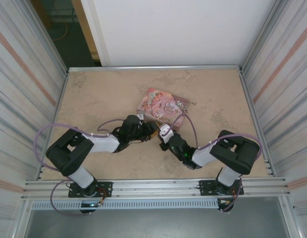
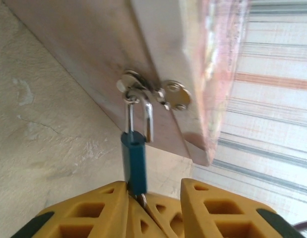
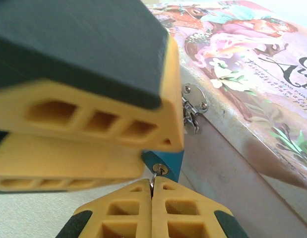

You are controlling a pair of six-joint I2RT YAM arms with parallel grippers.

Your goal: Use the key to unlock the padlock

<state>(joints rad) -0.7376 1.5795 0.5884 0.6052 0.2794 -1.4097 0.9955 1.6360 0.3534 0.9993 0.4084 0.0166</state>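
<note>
The tiny blue-teal padlock (image 2: 134,158) hangs by its silvery shackle (image 2: 149,116) from the hasp (image 2: 175,95) on the side of the pink illustrated tin (image 1: 163,106). My left gripper (image 2: 155,182) stands open around the lock's lower end. One yellow finger (image 2: 101,210) touches the body and the other stands apart. My right gripper (image 3: 153,182) is shut on the small silvery key (image 3: 156,174). The key's tip sits in the keyhole on the underside of the padlock (image 3: 169,159). The left gripper's fingers (image 3: 93,119) hide most of the lock in the right wrist view.
The tin lies on a beige tabletop (image 1: 93,94) inside a booth with striped walls (image 1: 24,74). Both arms meet just in front of the tin, the left gripper (image 1: 143,126) and the right gripper (image 1: 167,135) almost touching. A metal rail (image 1: 153,186) runs along the near edge.
</note>
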